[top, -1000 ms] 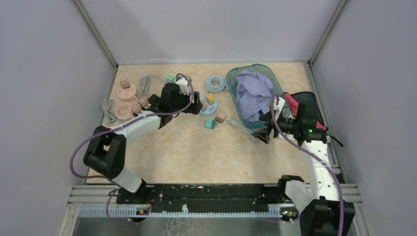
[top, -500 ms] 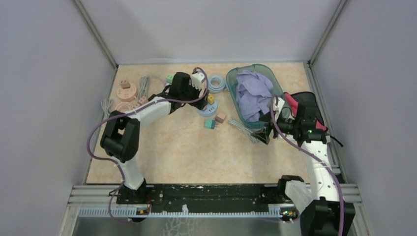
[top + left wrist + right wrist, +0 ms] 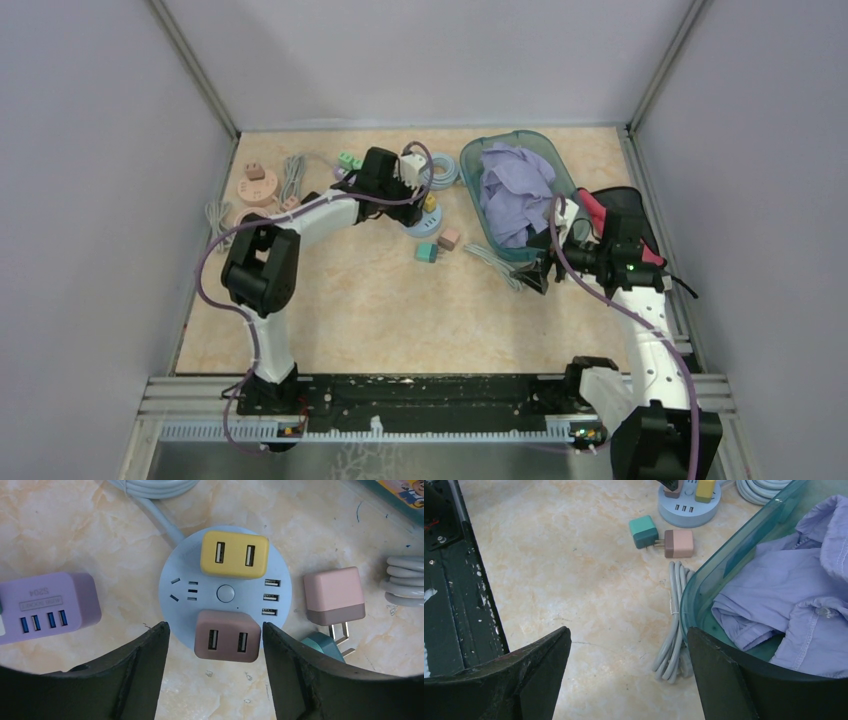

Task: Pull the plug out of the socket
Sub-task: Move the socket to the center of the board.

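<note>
The left end effector [image 3: 215, 628] is released: jaws apart, its fingers [image 3: 145, 665] one each side of the brown plug [image 3: 227, 635]. That plug sits plugged into the lower part of the round pale-blue socket [image 3: 176, 600], at centre of the left wrist view. The finger at frame left is clear of the plug w/ a visible gap. The one at frame right looks v. close, and contact can't be confirmed from this angle. A yellow plug [image 3: 234, 554] is seated in the socket's upper part.

A purple USB block [image 3: 45, 605] lies at frame left, apart from the socket. A pink plug [image 3: 334, 595] lies loose on the tabletop [image 3: 75, 525] just right of the socket, prongs toward a teal plug [image 3: 316, 644] at its lower edge. A grey cable coil [image 3: 405, 577] sits at the right edge.

In the top view the socket is upper centre, just left of the teal bin [image 3: 470, 152] holding lilac cloth [image 3: 515, 185].

The right end effector [image 3: 628, 630] is also released, jaws wide, nothing gripped. It hangs over the tabletop beside the bin's rim, w/ a grey cable bundle [image 3: 671, 640] lying below, approx. centre of the right wrist view.
</note>
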Action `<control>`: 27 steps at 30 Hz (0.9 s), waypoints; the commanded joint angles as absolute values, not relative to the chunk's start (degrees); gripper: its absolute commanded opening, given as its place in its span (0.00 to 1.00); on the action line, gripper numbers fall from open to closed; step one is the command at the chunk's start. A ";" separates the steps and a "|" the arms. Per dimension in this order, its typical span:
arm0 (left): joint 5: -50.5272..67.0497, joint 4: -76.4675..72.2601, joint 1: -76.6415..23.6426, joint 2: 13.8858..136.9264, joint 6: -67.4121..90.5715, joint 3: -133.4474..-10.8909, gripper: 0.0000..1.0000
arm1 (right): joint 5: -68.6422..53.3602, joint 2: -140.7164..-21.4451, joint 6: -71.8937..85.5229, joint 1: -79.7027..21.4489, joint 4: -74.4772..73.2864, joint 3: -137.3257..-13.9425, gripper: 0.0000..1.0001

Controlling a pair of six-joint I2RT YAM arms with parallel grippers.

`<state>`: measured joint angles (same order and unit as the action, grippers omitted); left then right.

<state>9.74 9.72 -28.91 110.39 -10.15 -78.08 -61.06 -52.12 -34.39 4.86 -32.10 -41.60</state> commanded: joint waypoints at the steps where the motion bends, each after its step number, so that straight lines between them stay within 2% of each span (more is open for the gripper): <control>1: 11.28 11.56 -29.59 111.96 -10.51 -80.79 0.70 | -61.82 -51.06 -34.40 4.22 -30.03 -41.66 0.86; 3: 11.34 12.21 -29.68 112.82 -10.26 -81.65 0.64 | -61.81 -51.06 -34.43 4.17 -30.01 -41.57 0.86; 5: 11.01 12.75 -29.64 113.30 -10.16 -82.28 0.53 | -61.76 -51.06 -34.44 4.16 -30.05 -41.57 0.86; 8: 9.67 13.08 -29.64 113.13 -9.98 -82.55 0.23 | -61.63 -51.06 -34.47 4.17 -30.06 -41.57 0.86; 11: 7.25 12.94 -29.63 111.14 -9.20 -81.08 0.08 | -61.57 -50.98 -34.56 4.22 -30.15 -41.57 0.86; 19: -1.53 7.40 -29.69 96.93 -3.18 -65.57 0.00 | -61.70 -50.98 -34.73 4.13 -30.28 -41.54 0.86; 27: 2.10 8.05 -30.66 82.77 5.50 -51.02 0.00 | -61.84 -51.05 -34.87 4.05 -30.32 -41.40 0.86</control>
